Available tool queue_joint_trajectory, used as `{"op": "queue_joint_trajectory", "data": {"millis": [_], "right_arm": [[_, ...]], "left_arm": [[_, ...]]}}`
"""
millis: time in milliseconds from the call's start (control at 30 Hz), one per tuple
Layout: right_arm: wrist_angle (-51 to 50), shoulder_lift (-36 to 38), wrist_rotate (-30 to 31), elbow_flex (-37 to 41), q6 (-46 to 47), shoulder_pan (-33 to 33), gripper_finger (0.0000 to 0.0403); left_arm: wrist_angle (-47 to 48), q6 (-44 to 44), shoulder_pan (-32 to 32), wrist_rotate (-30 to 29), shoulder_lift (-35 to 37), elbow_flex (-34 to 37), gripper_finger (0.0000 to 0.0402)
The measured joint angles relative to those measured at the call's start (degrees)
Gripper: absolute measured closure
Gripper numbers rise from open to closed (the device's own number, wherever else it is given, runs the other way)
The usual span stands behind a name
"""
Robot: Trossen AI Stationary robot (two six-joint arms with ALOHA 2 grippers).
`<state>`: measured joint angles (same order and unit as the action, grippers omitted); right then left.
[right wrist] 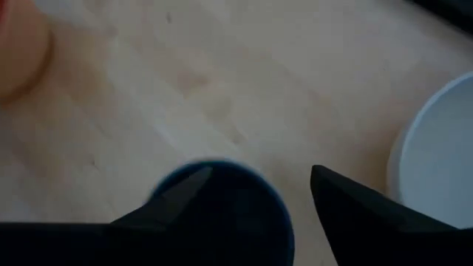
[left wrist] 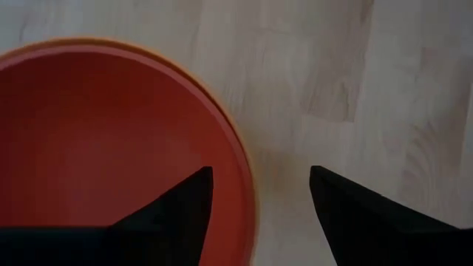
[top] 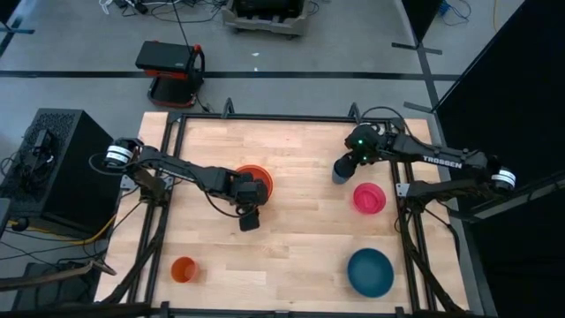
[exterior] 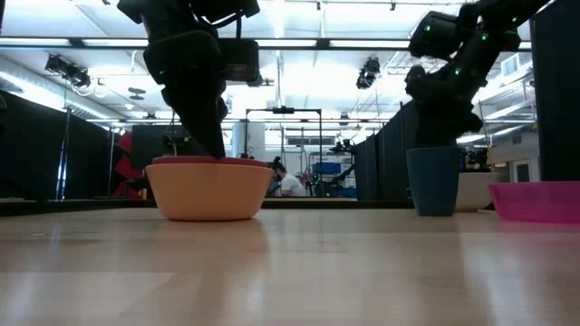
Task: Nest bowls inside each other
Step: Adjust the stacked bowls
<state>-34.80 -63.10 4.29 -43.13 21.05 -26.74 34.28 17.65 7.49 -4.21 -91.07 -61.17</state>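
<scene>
A red-orange bowl (left wrist: 103, 140) sits nested in a yellow-orange bowl (exterior: 204, 195) at the table's middle. My left gripper (left wrist: 260, 171) is open over the red bowl's rim (left wrist: 240, 159), with one finger above the inside and one outside. My right gripper (right wrist: 260, 171) is open just above a small dark-blue cup (right wrist: 222, 214) standing upright at the far right (top: 339, 173). A white bowl (right wrist: 436, 170) stands beside the cup. A magenta bowl (top: 369, 198) and a teal bowl (top: 370, 271) rest on the table's right side.
A small orange cup (top: 184, 269) stands near the front left. Bare wood lies between the nested bowls and the magenta bowl and along the table's near middle. A black frame (top: 265, 117) runs round the table's edges.
</scene>
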Motion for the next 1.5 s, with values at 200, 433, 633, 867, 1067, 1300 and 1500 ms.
{"op": "queue_joint_trajectory", "data": {"millis": [200, 433, 633, 867, 1067, 1300, 1500], "right_arm": [[0.9, 3.7, 0.1, -2.2, 0.1, -1.8, 0.0188], [3.4, 8.5, 0.1, -4.2, -0.1, -3.4, 0.0212], [5.5, 12.7, 0.1, -5.9, -0.3, -4.7, 0.0232], [6.2, 15.0, 0.2, -6.5, -0.4, -5.3, 0.0256], [6.0, 14.9, 0.2, -6.5, -0.5, -5.3, 0.0265], [5.9, 14.9, 0.2, -6.5, 0.1, -5.3, 0.0257], [5.9, 14.9, 0.3, -6.5, 0.6, -5.3, 0.0248]], "left_arm": [[1.0, -1.1, -0.1, 0.3, -0.7, -0.2, 0.0216], [1.8, -1.8, -0.4, 0.0, -2.6, -0.8, 0.0297], [2.4, -2.4, -0.7, -0.2, -4.2, -1.3, 0.0367], [4.0, -8.0, -1.1, 0.5, -5.0, -6.7, 0.0399], [4.3, -13.4, -2.3, -0.6, -5.0, -11.1, 0.04], [6.3, -16.7, -2.5, -0.3, -9.6, -15.8, 0.0401], [8.3, -19.4, -2.5, 0.1, -14.7, -20.8, 0.0401]]}}
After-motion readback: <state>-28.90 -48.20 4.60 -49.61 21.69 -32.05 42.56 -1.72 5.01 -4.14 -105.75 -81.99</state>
